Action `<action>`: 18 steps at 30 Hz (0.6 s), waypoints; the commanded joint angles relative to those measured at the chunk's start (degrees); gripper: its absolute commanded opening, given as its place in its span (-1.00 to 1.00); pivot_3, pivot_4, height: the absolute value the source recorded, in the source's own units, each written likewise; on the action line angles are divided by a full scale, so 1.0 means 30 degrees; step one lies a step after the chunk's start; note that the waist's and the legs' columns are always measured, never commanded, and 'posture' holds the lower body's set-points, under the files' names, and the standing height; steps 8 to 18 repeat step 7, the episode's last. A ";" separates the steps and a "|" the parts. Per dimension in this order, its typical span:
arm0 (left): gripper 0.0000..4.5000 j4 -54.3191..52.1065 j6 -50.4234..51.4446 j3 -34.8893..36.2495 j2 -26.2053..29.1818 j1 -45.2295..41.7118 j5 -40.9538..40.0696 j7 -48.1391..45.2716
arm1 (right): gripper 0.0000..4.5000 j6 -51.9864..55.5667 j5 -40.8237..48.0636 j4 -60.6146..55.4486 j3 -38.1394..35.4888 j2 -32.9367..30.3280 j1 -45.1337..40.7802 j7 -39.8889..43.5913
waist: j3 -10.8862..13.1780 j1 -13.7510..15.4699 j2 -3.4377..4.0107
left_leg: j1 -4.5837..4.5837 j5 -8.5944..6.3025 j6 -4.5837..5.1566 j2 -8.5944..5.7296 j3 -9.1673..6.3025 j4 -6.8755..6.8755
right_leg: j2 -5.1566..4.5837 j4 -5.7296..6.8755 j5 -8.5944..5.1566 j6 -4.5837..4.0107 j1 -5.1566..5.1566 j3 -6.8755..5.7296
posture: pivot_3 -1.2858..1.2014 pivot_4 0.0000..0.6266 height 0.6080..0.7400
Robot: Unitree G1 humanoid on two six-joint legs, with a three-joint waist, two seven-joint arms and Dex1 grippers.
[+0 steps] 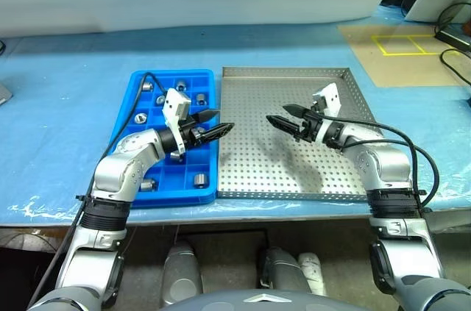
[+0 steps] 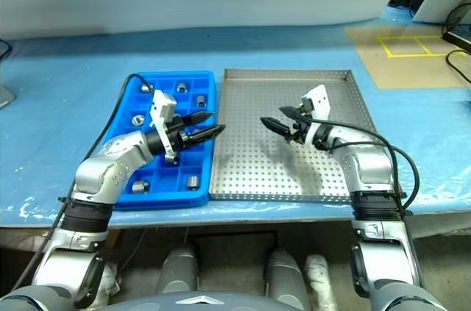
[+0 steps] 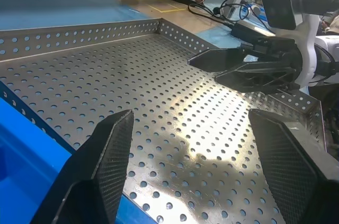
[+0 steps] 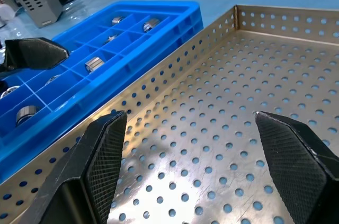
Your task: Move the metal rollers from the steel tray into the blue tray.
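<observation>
**Rollers sit in the blue tray; both grippers gape over the trays with nothing held**

The steel tray (image 1: 294, 171) lies on the blue-covered table (image 1: 59, 105), its perforated floor bare in the head views and in both wrist views; just left of it, edge to edge, lies the blue tray (image 1: 208, 192), its grid of square compartments holding the metal rollers (image 1: 199, 180): a few in the far cells, one each in near cells at the tray's near edge, others partly hidden behind the left arm; how many there are cannot be told

The left gripper (image 1: 215, 123) hangs over the right edge of the blue tray, pointing right toward the steel tray, its two black fingers (image 3: 103, 166) spread apart and holding nothing; the right gripper (image 1: 288, 117) hangs over the middle of the steel tray, pointing left, its fingers (image 4: 100, 166) likewise spread and holding nothing; the two grippers face each other, tips well apart

Far right on the table lies a brown board with a yellow outlined rectangle (image 1: 405, 44); black cables (image 1: 452, 54) trail beside it; no brand, label or writing can be read anywhere
</observation>
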 commanded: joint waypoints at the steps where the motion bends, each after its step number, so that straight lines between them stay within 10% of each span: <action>1: 0.63 -0.0284 -0.0329 0.0061 0.0101 -0.0141 0.0040 -0.0283 | 0.81 0.0239 0.0678 -0.1384 -0.0312 -0.0511 0.0276 0.0149 | 0.0000 0.0006 0.0000 | -0.0004 -0.0001 0.0001 0.0000 0.0001 0.0000 | -0.0001 -0.0001 0.0000 0.0000 0.0000 -0.0001 | 0.02 -0.52 1.00; 18: 0.63 -0.0438 -0.0348 0.0209 0.0130 0.0059 0.0126 -0.0172 | 0.81 0.0007 0.0451 -0.0682 -0.0221 -0.0981 0.0223 0.0191 | 0.0000 0.0007 -0.0001 | 0.0010 -0.0001 0.0002 0.0001 0.0002 0.0004 | -0.0002 0.0007 0.0000 0.0000 0.0006 0.0002 | 0.03 -0.52 1.00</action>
